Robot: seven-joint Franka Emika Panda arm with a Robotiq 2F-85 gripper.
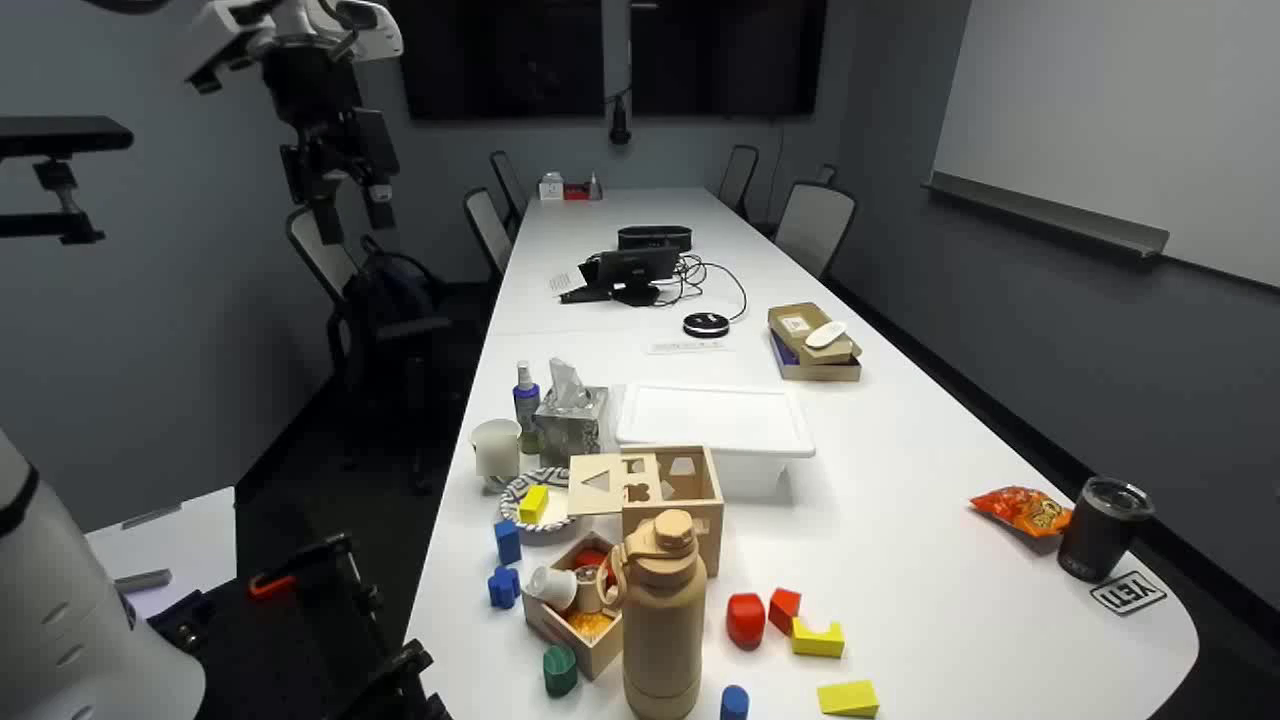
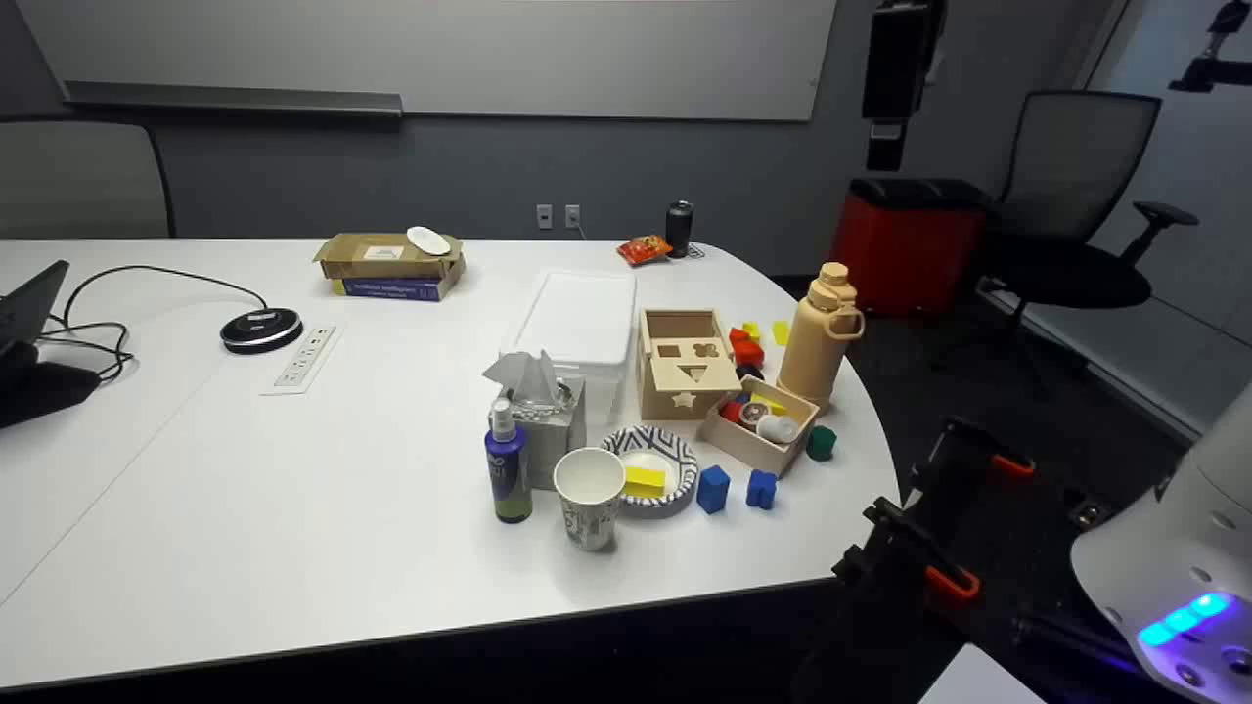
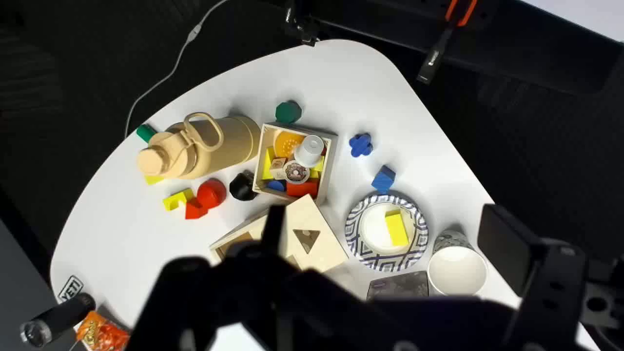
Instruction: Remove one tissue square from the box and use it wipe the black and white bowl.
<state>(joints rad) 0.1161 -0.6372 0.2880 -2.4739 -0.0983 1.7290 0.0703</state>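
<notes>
Tissue square [image 1: 567, 388] poking from the tissue box [image 1: 568, 438], our pincer [image 1: 353, 215] spread and hanging well clear of the surface [image 1: 880, 480].

We see the fingers [image 3: 504, 247] standing wide apart in the wrist view; in both exterior views they point downward, and in an exterior view the pincer leans a little where it hangs from the arm [image 1: 372, 32] near the top edge. Much of the arm lies out of frame, so we cannot tell its bend; the base [image 2: 1174, 552] stands beside the surface. Looking down past the fingers, we find the wooden block box [image 3: 324, 251], partly hidden by one of them. Farther out, the black and white bowl [image 3: 386, 263] carries a yellow block [image 3: 397, 228], and a paper cup [image 3: 457, 270] stands just beside the bowl. The tissue box stands upright near both.
</notes>
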